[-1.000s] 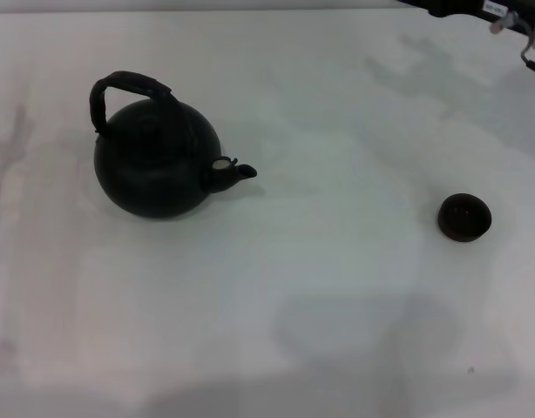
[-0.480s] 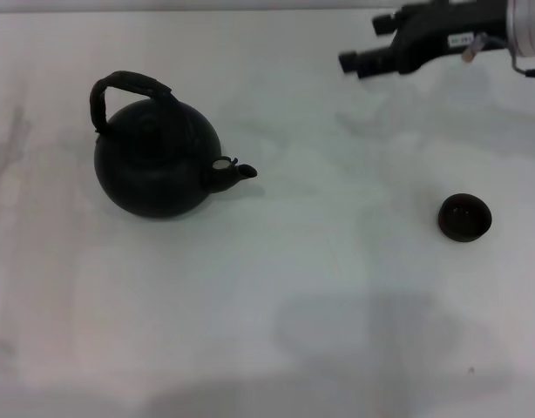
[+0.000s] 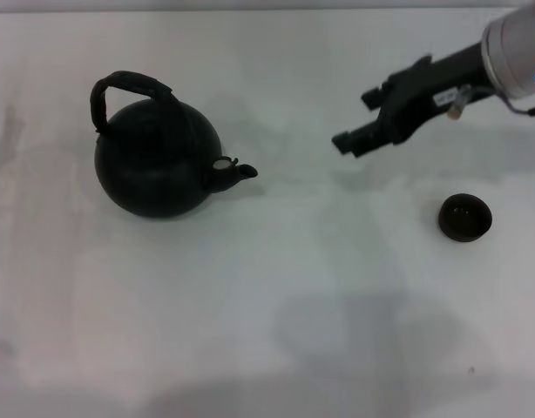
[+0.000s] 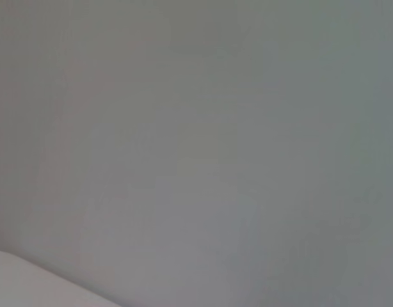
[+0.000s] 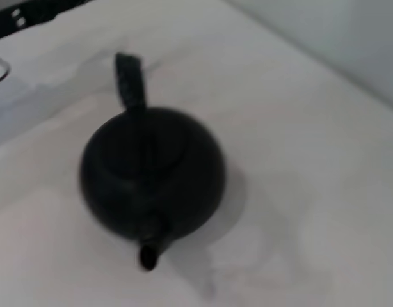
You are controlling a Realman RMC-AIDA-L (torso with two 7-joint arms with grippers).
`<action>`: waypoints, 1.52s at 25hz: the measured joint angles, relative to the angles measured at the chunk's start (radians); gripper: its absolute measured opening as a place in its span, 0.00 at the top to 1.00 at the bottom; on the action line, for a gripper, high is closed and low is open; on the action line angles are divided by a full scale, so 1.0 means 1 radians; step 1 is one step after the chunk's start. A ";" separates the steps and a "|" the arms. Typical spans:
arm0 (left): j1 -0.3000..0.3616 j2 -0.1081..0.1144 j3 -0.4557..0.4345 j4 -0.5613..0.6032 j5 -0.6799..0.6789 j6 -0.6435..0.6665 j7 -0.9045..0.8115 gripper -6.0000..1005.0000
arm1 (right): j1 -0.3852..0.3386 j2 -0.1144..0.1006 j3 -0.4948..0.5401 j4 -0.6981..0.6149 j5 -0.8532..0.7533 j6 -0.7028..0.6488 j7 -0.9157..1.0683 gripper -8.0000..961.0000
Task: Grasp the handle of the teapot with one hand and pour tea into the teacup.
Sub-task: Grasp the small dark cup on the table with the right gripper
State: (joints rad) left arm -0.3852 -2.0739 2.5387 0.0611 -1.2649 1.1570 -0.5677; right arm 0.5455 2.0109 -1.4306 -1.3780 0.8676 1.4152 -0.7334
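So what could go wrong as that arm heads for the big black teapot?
1. The right gripper is open in the air between the round matte black teapot and the tiny dark handleless teacup. Coming in low, it might bump the short spout instead of reaching the arched textured handle.
2. The handle arches over the pot's top, so a skewed grasp could tip the pot.
3. The cup is very small; pouring may miss it.
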 joint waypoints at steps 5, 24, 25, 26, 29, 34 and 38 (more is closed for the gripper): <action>-0.004 0.000 0.000 0.000 0.000 0.000 0.001 0.11 | 0.024 0.003 -0.028 0.019 -0.058 0.044 0.070 0.14; -0.025 0.003 0.009 -0.004 0.010 -0.006 0.008 0.11 | 0.082 0.008 -0.295 0.070 -0.346 0.004 0.376 0.14; -0.027 0.003 0.009 -0.007 0.010 -0.007 0.008 0.11 | 0.084 0.008 -0.295 0.083 -0.346 0.004 0.378 0.14; -0.029 0.003 0.009 -0.009 0.010 -0.007 0.008 0.11 | 0.085 0.008 -0.296 0.093 -0.346 0.003 0.380 0.14; -0.032 0.002 0.009 -0.015 0.010 -0.008 0.008 0.11 | 0.085 0.009 -0.298 0.105 -0.353 0.002 0.382 0.14; -0.032 0.002 0.009 -0.015 0.010 -0.009 0.008 0.11 | 0.080 0.009 -0.305 0.107 -0.389 0.018 0.400 0.14; -0.036 0.002 0.002 -0.015 0.005 -0.037 0.008 0.11 | 0.081 0.008 -0.312 0.120 -0.431 0.030 0.418 0.14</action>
State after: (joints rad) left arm -0.4213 -2.0722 2.5409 0.0459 -1.2596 1.1203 -0.5598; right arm 0.6264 2.0194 -1.7421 -1.2579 0.4370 1.4457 -0.3150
